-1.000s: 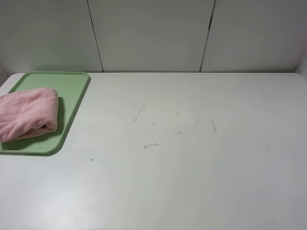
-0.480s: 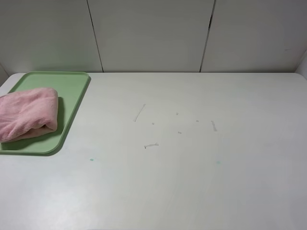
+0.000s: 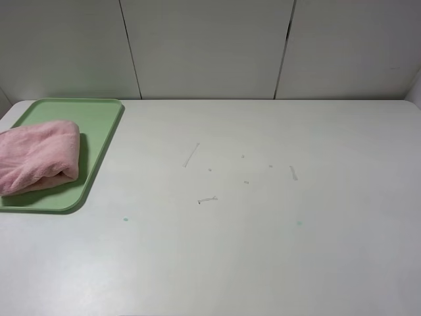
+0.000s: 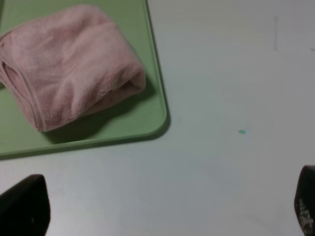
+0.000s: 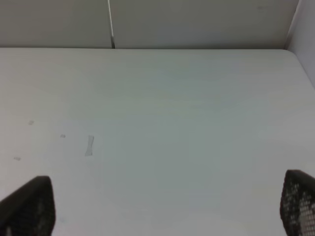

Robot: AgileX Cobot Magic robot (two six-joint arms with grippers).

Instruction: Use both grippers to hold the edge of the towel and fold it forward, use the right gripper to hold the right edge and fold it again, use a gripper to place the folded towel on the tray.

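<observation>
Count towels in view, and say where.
1. The folded pink towel lies on the green tray at the table's far left; the left wrist view shows it there too. None is visible elsewhere.

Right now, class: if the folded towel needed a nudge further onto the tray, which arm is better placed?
Left, probably. Its wrist view shows the towel on the tray ahead of open jaws; the right wrist view shows only bare table.
</observation>
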